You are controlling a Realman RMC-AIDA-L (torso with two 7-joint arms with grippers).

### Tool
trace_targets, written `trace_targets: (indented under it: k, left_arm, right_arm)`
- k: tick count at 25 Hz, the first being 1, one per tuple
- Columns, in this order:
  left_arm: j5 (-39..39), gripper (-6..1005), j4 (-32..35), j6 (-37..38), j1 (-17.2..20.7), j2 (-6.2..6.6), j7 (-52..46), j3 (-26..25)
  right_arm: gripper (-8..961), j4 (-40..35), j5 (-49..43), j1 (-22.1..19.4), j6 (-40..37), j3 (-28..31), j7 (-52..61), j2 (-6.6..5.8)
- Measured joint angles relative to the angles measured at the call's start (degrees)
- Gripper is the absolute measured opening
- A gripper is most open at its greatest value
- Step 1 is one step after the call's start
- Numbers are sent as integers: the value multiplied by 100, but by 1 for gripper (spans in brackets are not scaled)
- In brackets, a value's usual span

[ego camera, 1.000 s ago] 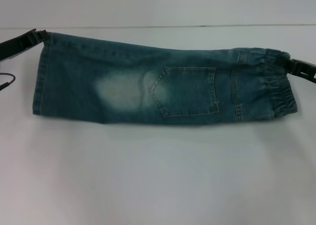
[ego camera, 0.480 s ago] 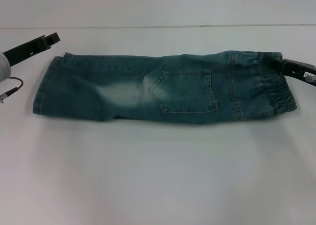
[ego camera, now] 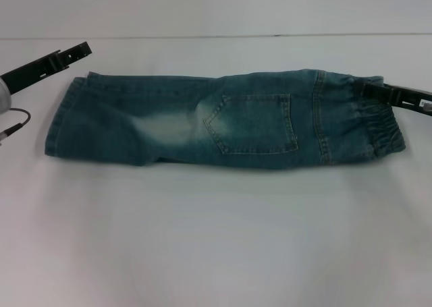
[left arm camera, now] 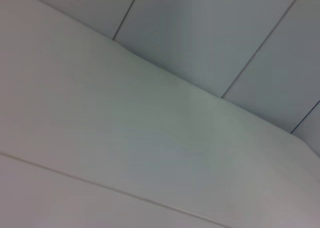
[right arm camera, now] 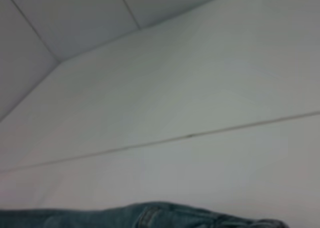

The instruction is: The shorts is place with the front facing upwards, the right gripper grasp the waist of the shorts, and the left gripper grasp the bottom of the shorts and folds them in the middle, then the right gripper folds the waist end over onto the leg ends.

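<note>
The blue denim shorts (ego camera: 223, 121) lie folded lengthwise on the white table (ego camera: 216, 239), back pocket up, leg ends at the left and elastic waist at the right. My right gripper (ego camera: 375, 90) reaches in from the right and is opening at the far corner of the waistband. A strip of the denim (right arm camera: 150, 215) shows in the right wrist view. My left gripper (ego camera: 79, 50) hovers beyond the far left corner of the leg ends, apart from the cloth, open and holding nothing. The left wrist view shows only table and wall.
A thin dark cable (ego camera: 17, 121) hangs by the left arm at the table's left edge. The wall rises behind the table's far edge (ego camera: 216, 36). Bare white table surface stretches in front of the shorts.
The left gripper has let go of the leg ends and barely moved. The leg ends dropped flat. The right gripper lowered the waist slightly and shifted left.
</note>
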Motion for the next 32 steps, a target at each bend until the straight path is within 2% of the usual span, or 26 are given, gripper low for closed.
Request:
trace_targets:
  k: [1,3,8,11,17,21,28,32]
  left_arm:
    - [-7,596,21,91,25,7,1,-8]
    - [-10,676,25,135,36,10,2,-8]
    - [-13,898,42,359,94,15,4,-15]
    - [-74,927,113,603,168,20,5,-21]
    - [-425,947,288,1100,430,46,14,-29]
    - [-460,945,501,1707,613,61,24,-25]
    - [-131,937,845,3426,793,167,428,237]
    - [276,932,1104,4275,805,184,667,553]
  right_arm:
    - [729,0,-1,-5,-51,-136,121,-57]
    - [758,-21,0,-9,-117,-364,312,-158]
    - [832,-95,-1,-19,-315,-601,622,-311]
    - [876,-292,-114,-23,-431,-624,919,-400]
    - [872,-860,-870,-28,-356,-576,1727,-468]
    - [869,-1172,-951,-44,-799,-505,2003,-525]
    - [864,-1755,-1470,19,-2306,-478,2909,-932]
    - [862,-2164,-1947,98,-3125,-424,3485,-1027]
